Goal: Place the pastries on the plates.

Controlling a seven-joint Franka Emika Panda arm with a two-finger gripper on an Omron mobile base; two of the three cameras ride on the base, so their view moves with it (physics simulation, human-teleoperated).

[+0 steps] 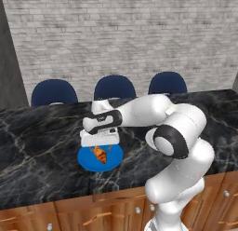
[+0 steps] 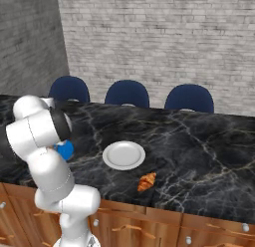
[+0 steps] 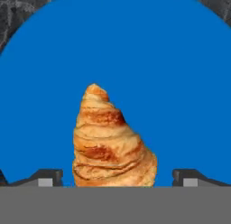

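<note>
Hovering over your blue plate (image 1: 88,160), the tool (image 3: 117,178) stands with fingers spread either side of one croissant (image 1: 100,154); the other croissant (image 2: 146,182) lies near the white plate (image 2: 124,155).

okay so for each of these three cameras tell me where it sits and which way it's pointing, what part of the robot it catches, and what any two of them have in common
Left base view: behind the arm to its left, looking forward and down; arm rises lower right, gripper over the blue plate and the croissant on it.
Right base view: behind to its right; arm at lower left, white plate and a second croissant on the counter.
Hand view: on the hand, looking down along the fingertips.
Shared: both base views show the counter and three blue chairs; left base and hand views share the blue plate's croissant.
</note>
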